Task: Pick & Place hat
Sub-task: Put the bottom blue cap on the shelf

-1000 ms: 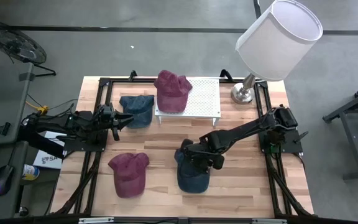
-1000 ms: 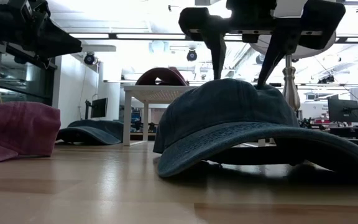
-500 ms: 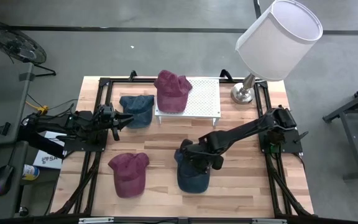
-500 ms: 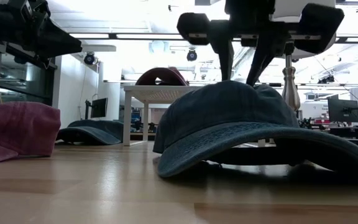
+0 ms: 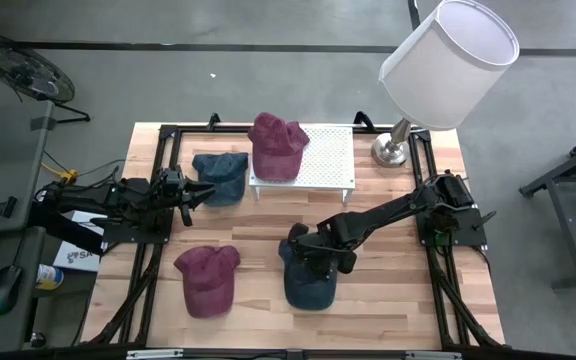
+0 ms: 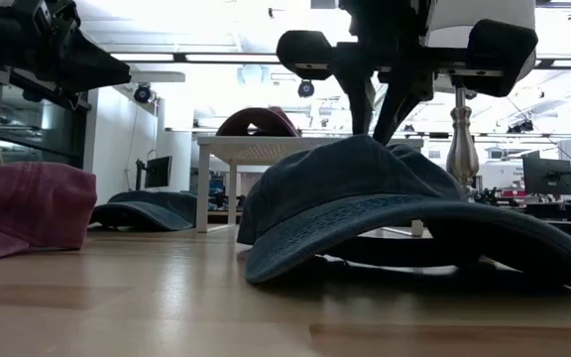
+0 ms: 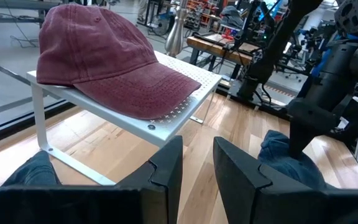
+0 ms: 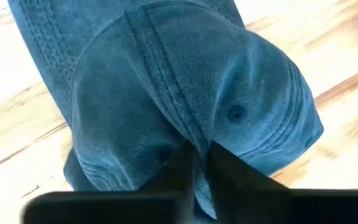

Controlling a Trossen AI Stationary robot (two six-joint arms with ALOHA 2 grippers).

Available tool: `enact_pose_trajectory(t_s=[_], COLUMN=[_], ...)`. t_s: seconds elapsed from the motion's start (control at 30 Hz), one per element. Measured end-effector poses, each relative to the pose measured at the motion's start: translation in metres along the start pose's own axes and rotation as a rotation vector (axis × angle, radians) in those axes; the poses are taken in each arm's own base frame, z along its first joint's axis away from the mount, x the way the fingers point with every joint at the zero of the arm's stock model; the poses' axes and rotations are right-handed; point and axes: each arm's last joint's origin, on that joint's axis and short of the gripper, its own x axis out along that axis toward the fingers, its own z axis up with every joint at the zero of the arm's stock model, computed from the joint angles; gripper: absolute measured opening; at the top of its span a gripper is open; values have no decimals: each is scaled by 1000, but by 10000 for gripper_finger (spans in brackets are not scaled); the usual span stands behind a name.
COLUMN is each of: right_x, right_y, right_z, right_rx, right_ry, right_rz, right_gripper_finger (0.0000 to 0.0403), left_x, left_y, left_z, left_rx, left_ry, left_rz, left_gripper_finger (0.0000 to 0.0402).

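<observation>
A dark blue cap (image 5: 311, 282) lies on the wooden table at the near middle, brim toward the near edge; it also shows in the low view (image 6: 365, 198). My right gripper (image 5: 315, 254) stands over its crown and is shut on it, as the right wrist view (image 8: 199, 163) shows. My left gripper (image 5: 190, 192) waits open at the left, beside a second blue cap (image 5: 220, 177) lying on the table. A maroon cap (image 5: 276, 145) rests on the white perforated rack (image 5: 330, 160). Another maroon cap (image 5: 208, 278) lies at the near left. My right gripper pinches a fold of cloth at the top of the blue cap's crown (image 8: 188, 134) between its two fingers (image 6: 365, 99), beside a seam. The fingers come from above, pointing down. The cap's brim (image 6: 414, 233) and rim rest on the table.
A lamp with a white shade (image 5: 448, 60) stands at the far right corner. Black frame rails (image 5: 153, 270) run along the table's left and right sides. Bare wood lies between the rack and the near caps.
My right gripper's fingers have closed from wide apart to nearly together on the top of the blue cap's crown, gathering the cloth. The cap has shifted slightly toward the table's left and stays on the table.
</observation>
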Motion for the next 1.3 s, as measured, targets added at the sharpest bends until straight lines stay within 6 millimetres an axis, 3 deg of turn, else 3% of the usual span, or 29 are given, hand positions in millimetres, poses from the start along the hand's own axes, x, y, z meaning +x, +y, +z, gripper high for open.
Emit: enact_pose_trajectory(t_s=[0.2,0.33,0.9,1.3], right_x=[-1,-13,-110,-177], right_y=[2,2,-11,-39], right_z=[-1,-2,-3,-36], right_rx=[111,159,96,51], right_ry=[7,7,3,73], right_rz=[17,52,60,-92], right_gripper_finger=[5,3,1,0], left_x=[0,0,0,0], left_y=[0,0,0,0], left_z=[0,0,0,0], left_rx=[0,0,0,0], left_ry=[0,0,0,0], left_rz=[0,1,0,0], left_gripper_finger=[90,90,90,90])
